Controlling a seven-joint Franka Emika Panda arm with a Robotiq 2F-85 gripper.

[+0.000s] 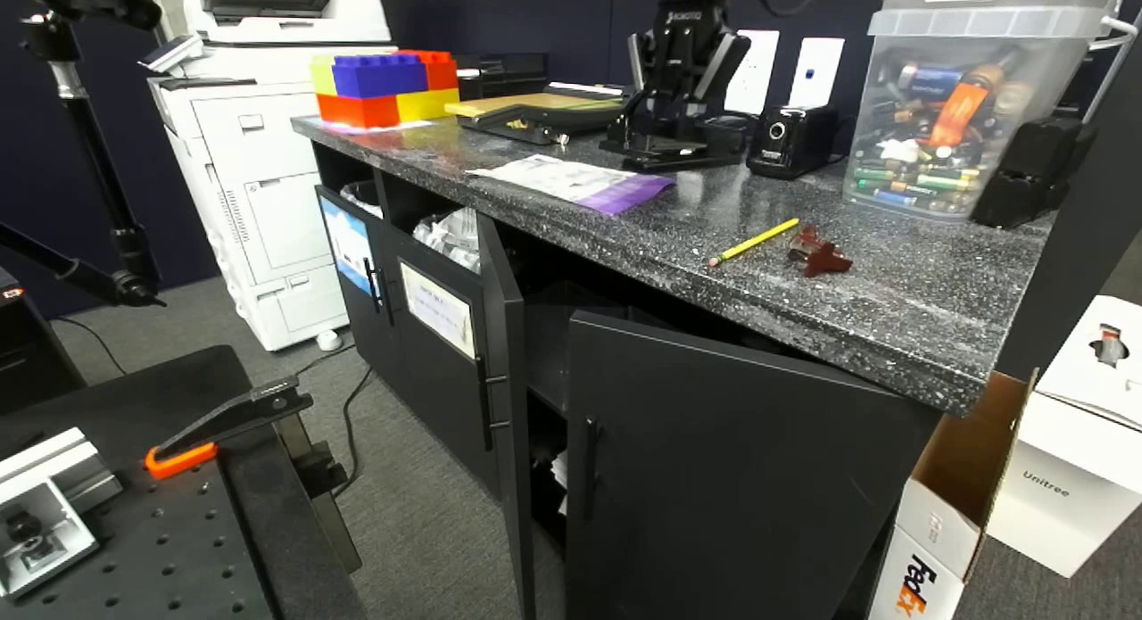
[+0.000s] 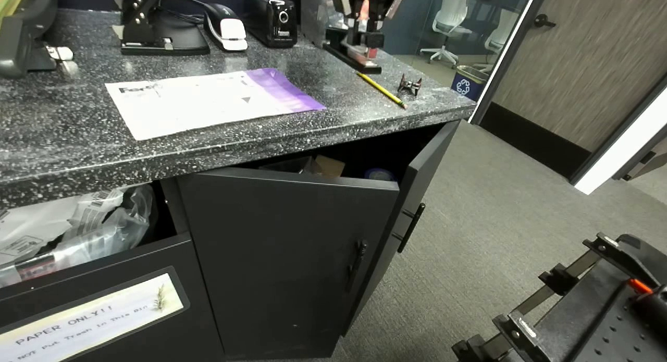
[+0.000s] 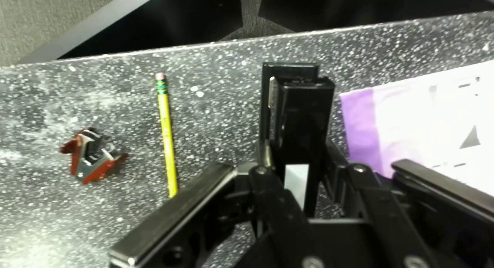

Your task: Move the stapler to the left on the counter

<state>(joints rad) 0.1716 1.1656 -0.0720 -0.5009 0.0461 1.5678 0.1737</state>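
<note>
A large printer point(image 1: 259, 156), stapler point(image 3: 305, 121), yellow pencil point(image 3: 166, 133) and swivel chairs point(image 2: 452, 9) mark this as an office.

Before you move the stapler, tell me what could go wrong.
The sheet lies close beside the stapler; a low slide that way could crumple it. The gripper would hold the stapler by its sides, so it might pivot or slip. Swinging the opposite way could knock the pencil.

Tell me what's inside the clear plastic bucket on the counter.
The bucket holds jumbled battery-like cylinders and an orange item; whatever lies deeper is covered by those in front.
</note>
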